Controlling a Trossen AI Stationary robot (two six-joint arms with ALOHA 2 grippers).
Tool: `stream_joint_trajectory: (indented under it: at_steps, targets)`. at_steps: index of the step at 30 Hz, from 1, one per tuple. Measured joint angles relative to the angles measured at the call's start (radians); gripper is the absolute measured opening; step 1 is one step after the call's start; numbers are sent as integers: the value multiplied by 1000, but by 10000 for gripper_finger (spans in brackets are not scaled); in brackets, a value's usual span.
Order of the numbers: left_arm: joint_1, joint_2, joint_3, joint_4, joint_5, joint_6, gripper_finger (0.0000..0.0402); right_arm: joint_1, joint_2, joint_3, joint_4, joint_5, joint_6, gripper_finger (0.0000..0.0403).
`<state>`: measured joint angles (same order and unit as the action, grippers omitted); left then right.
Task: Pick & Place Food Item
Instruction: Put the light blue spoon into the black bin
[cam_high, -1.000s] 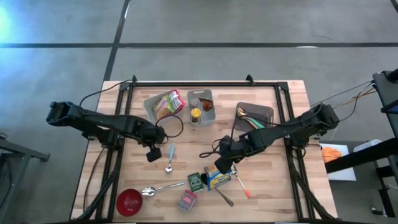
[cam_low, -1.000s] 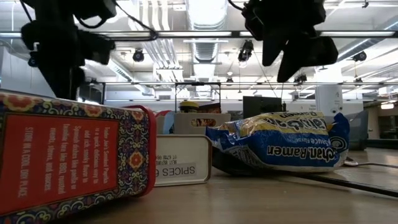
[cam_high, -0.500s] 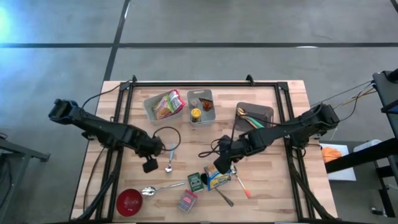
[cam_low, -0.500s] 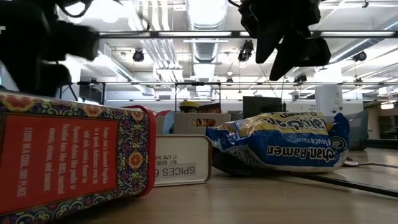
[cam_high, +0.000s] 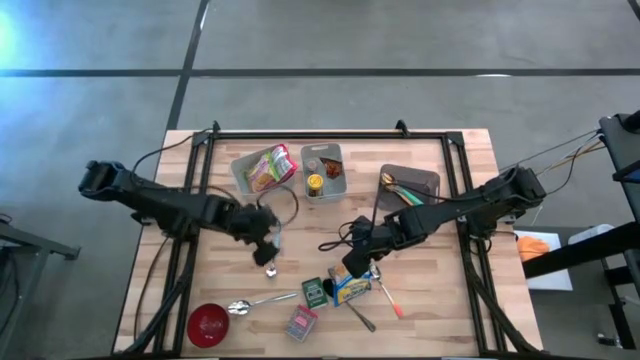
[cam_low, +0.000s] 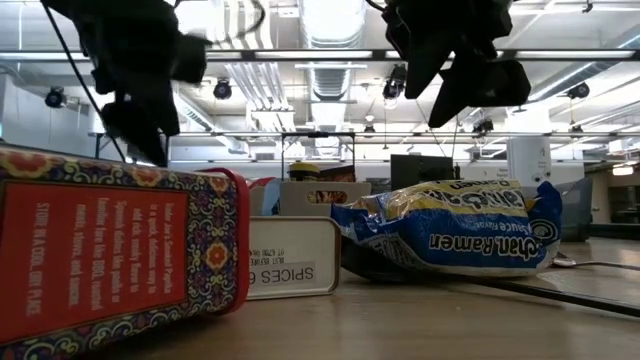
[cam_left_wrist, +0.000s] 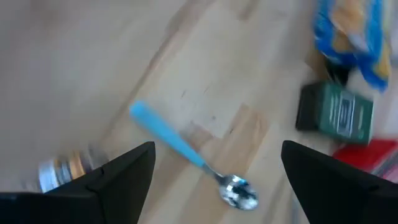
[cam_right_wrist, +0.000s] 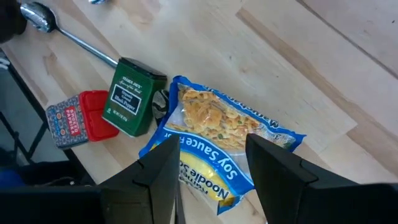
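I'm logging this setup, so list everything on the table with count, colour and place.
Ramen packet: 1, blue and yellow, front centre, below right end effector.
Green tin: 1, beside the ramen packet.
Red patterned tin: 1, front edge.
Red bowl: 1, front left.
Blue-handled spoon: 1, centre left.
Metal spoon: 1, silver, near bowl.
Grey bins: 2, back centre, with packets.
Dark tray: 1, back right.
Left end effector: open, over the blue-handled spoon.
Right end effector: partly open, empty.

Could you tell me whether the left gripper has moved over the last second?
Yes. In the high view the left gripper has swung toward the table's middle and now hangs over the blue-handled spoon, which has stayed put.
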<state>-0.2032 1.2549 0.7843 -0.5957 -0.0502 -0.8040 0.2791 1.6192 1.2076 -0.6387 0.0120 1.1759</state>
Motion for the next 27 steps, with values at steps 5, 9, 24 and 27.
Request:
stream_joint_trajectory:
  at_steps: [5,9,24,27]
  targets:
    - [49,16,-6,-11,26,-176,341,0,0,0,35,19,3,182]
    - [52,83,0,20,17,-205,309,-1,0,0,48,18,-1,182]
    - [61,307,2,79,27,-217,249,5,-8,14,46,18,3,182]
    - [66,351,2,102,26,-214,249,5,-8,14,46,18,-5,182]
